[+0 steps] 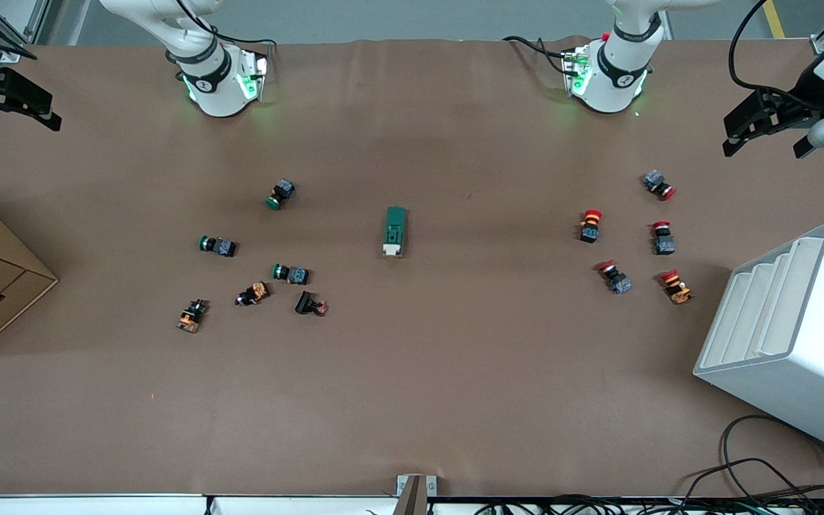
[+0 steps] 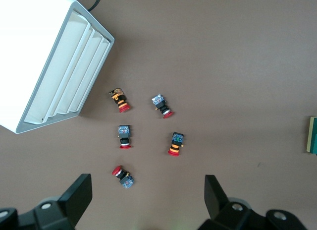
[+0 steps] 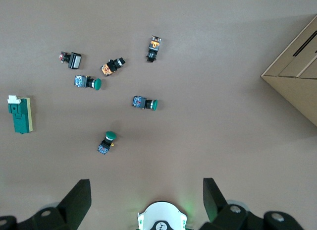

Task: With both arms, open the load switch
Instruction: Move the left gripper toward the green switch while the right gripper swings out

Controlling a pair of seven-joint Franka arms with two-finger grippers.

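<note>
Front view: load switch [image 1: 395, 230] between grippers

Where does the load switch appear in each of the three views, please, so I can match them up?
Front view: load switch at the table's middle, between the two button clusters.
Left wrist view: only a sliver at the picture's edge.
Right wrist view: whole, white lever end visible.
Shared landmark: nearest green-capped button; not in the left wrist view.
</note>
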